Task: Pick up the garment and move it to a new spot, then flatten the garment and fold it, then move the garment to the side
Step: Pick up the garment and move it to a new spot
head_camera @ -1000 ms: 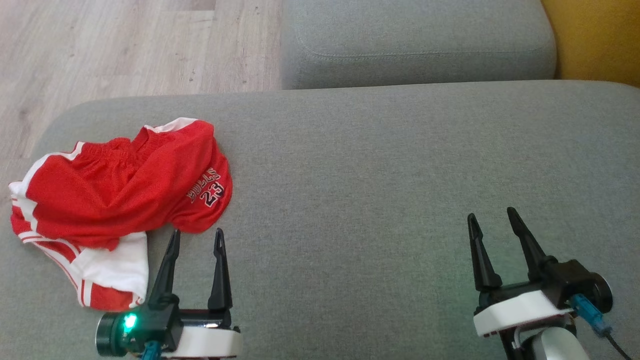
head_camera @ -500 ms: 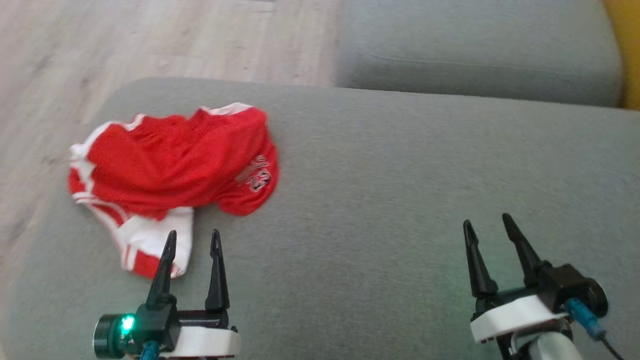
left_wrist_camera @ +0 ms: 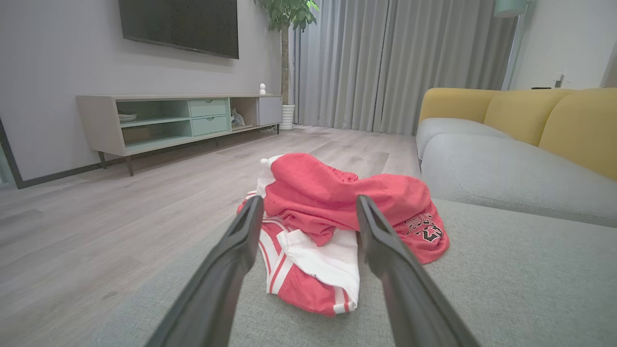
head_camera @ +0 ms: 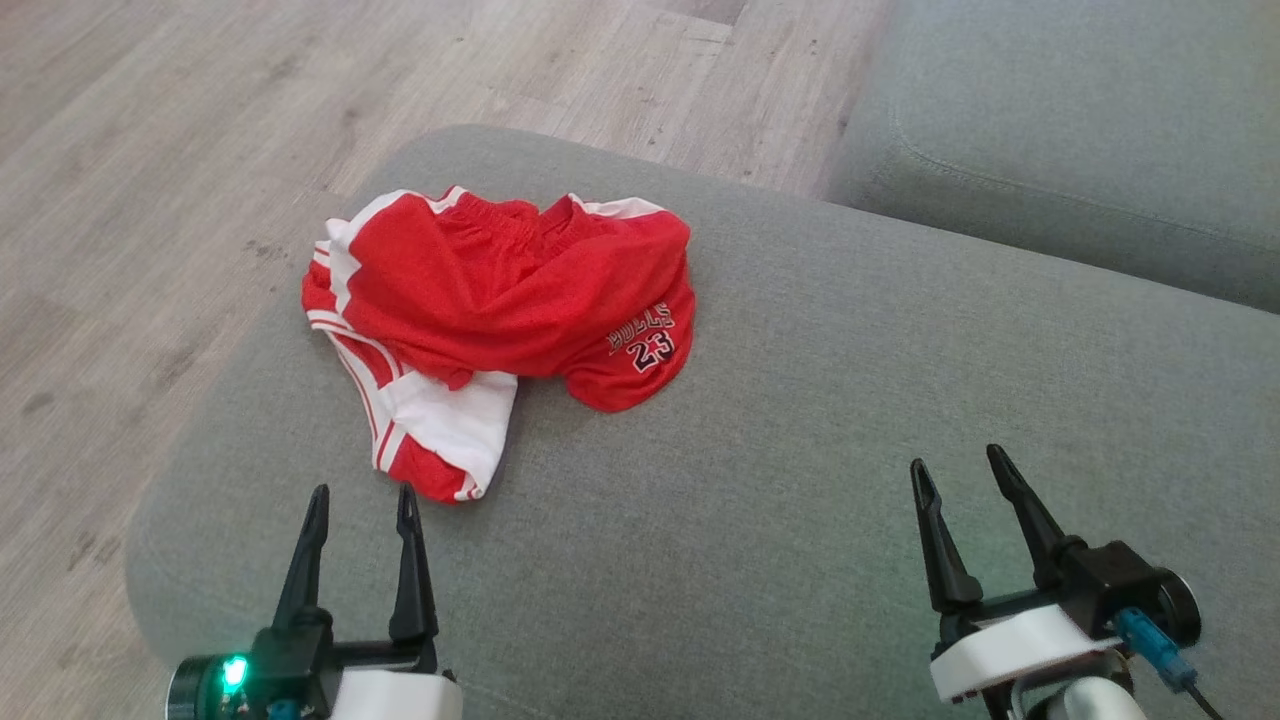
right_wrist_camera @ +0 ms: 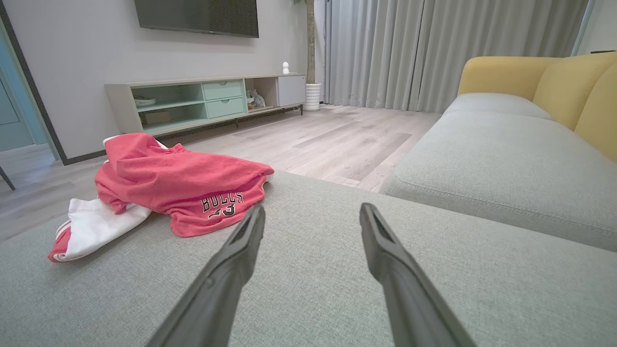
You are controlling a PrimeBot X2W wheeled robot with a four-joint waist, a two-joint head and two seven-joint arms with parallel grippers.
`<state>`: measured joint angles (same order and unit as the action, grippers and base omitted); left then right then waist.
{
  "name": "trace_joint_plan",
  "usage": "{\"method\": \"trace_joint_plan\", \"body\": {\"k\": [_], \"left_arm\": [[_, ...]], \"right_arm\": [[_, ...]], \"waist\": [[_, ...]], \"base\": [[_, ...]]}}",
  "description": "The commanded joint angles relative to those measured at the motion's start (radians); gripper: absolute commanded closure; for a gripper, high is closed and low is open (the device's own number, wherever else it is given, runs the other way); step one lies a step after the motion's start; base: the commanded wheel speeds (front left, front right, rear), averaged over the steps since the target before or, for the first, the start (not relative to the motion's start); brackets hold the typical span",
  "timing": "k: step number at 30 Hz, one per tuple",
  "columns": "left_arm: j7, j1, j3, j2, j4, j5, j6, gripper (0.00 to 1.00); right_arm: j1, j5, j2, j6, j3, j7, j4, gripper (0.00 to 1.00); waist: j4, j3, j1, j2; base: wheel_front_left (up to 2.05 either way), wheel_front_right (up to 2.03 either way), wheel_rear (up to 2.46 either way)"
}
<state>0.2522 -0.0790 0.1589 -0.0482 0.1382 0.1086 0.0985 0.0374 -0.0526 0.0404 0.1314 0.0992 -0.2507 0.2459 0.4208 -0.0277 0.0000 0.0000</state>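
Grey cushion (head_camera: 800,400): red-and-white garment (head_camera: 500,300) crumpled at far left corner. Left gripper (head_camera: 362,492), right gripper (head_camera: 955,458) near front edge, fingers spread wide, both empty, clear of garment.

We are seeing the garment (head_camera: 500,290) as thin red cloth, matt, with a fine mesh-like weave, smoother white cloth panels and flat printed lettering. The grey cushion (head_camera: 800,400) under it is looking like coarse woven upholstery, matt and slightly nubbly, with a stitched seam on the neighbouring cushion. We are reading the floor (head_camera: 150,150) as pale wood-grain planks with a dull sheen. The left pincer (head_camera: 362,492) and right pincer (head_camera: 957,458) are showing dark matt plastic above smooth white shells.
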Motion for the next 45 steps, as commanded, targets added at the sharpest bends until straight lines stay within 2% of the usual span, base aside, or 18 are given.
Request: {"method": "trace_joint_plan", "body": {"k": [1,6,11,15,19,25,30,33,38,42,45], "left_arm": [[0.010,0.029,-0.035,-0.002,-0.034,-0.006,0.007,0.00],[0.010,0.043,-0.046,-0.003,-0.051,-0.047,0.007,0.00],[0.010,0.125,-0.063,-0.013,-0.130,-0.078,0.002,0.00],[0.010,0.246,-0.072,-0.039,-0.162,-0.071,-0.044,0.00],[0.010,0.446,-0.091,-0.069,-0.132,-0.056,-0.091,0.00],[-0.026,0.792,-0.102,-0.141,0.065,-0.010,-0.180,0.00],[-0.181,1.062,-0.064,-0.164,0.331,0.085,-0.221,0.00],[-0.296,1.173,0.019,-0.173,0.492,0.172,-0.228,0.00],[-0.387,1.275,0.158,-0.220,0.678,0.285,-0.229,0.00],[-0.429,1.283,0.226,-0.238,0.798,0.370,-0.229,0.00],[-0.445,1.266,0.261,-0.248,0.838,0.458,-0.229,0.00]], "right_arm": [[-0.014,0.002,0.010,-0.001,0.023,-0.011,-0.026,0.00],[-0.015,0.009,0.010,-0.001,0.017,-0.011,-0.028,0.00],[-0.036,0.051,0.010,-0.001,0.006,-0.011,-0.040,0.00],[-0.072,0.108,0.010,-0.001,-0.005,-0.011,-0.058,0.00],[-0.106,0.149,0.010,-0.001,-0.057,-0.011,-0.083,0.00],[-0.151,0.223,0.010,-0.001,-0.089,-0.011,-0.118,0.00],[-0.166,0.274,0.010,-0.001,-0.121,-0.011,-0.153,0.00],[-0.157,0.293,0.015,-0.001,-0.137,-0.011,-0.190,0.00],[-0.150,0.313,0.024,-0.001,-0.139,-0.011,-0.291,0.00],[-0.157,0.326,0.025,-0.001,-0.135,-0.011,-0.371,0.00],[-0.163,0.331,0.024,-0.001,-0.131,-0.011,-0.412,0.00]], "waist": [[0.003,0.001,0.0000,0.0000],[-0.008,0.021,0.0000,0.0000],[-0.033,0.090,0.0000,0.0000],[-0.056,0.188,0.0000,0.0000],[-0.059,0.302,0.0000,0.0000],[-0.076,0.440,0.0000,0.0000],[-0.085,0.520,0.0000,0.0000],[-0.087,0.548,0.0000,0.0000],[-0.108,0.597,0.0000,0.0000],[-0.135,0.623,0.0000,0.0000],[-0.153,0.637,0.0000,0.0000]], "base": [[0.00,0.00,0.00],[0.00,0.00,0.00],[0.00,0.00,0.00],[0.00,0.00,0.00],[0.00,0.00,0.00],[0.00,0.00,0.00],[0.00,0.00,0.00],[0.00,0.00,0.00],[0.00,0.00,0.00],[0.00,0.00,0.00],[0.00,0.00,0.00]]}}
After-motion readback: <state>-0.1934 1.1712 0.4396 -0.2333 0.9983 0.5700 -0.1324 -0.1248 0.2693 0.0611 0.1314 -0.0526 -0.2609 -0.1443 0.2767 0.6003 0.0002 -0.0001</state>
